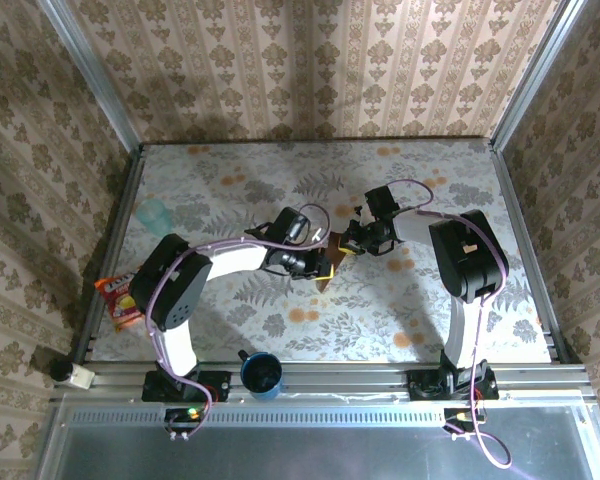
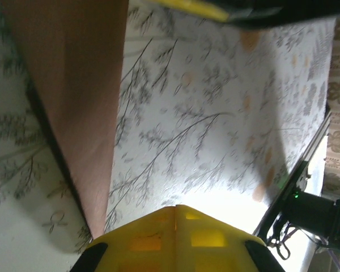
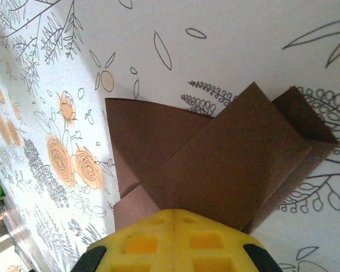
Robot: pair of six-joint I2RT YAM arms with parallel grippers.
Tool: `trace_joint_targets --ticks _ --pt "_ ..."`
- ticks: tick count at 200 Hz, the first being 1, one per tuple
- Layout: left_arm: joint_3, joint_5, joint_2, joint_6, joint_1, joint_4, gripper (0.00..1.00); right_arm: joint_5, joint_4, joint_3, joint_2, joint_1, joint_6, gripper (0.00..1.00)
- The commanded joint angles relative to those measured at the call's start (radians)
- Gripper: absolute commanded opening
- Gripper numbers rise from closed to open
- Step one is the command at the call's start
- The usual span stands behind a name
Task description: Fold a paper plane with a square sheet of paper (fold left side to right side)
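Note:
The square sheet of paper (image 1: 326, 283) is dark reddish-brown and lies mid-table, folded into overlapping flaps. In the right wrist view the folded paper (image 3: 232, 153) shows a pointed flap and stacked layers, a rough paper plane shape. My right gripper (image 3: 178, 212) is shut, and its yellow fingertips rest on the right edge of the paper. In the left wrist view the paper (image 2: 73, 85) runs down the left side and narrows to a point. My left gripper (image 2: 174, 211) is shut just right of that point, over the bare tablecloth. From above, the left gripper (image 1: 323, 268) and right gripper (image 1: 350, 242) meet over the paper.
A blue cup (image 1: 262, 375) stands at the near rail between the arm bases. An orange snack packet (image 1: 120, 298) lies at the left table edge, and a pale teal object (image 1: 155, 213) sits at the back left. Metal rails frame the floral tablecloth.

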Motion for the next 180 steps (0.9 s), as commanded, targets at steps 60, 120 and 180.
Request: trace_joint_targets --ticks 60,120,180 --pt "0.05 0.001 0.122 0.09 -0.007 -0.113 0.0 0.028 -0.013 -0.011 0.002 0.007 0.011 0.0" --pt "-0.026 -0.049 0.148 0.081 -0.015 -0.085 0.0 -0.001 0.026 -0.03 -0.106 0.008 0.019 0.0" --pt "-0.025 -0.057 0.154 0.091 -0.015 -0.085 0.0 -0.045 0.113 -0.173 -0.242 0.027 0.05 0.0"
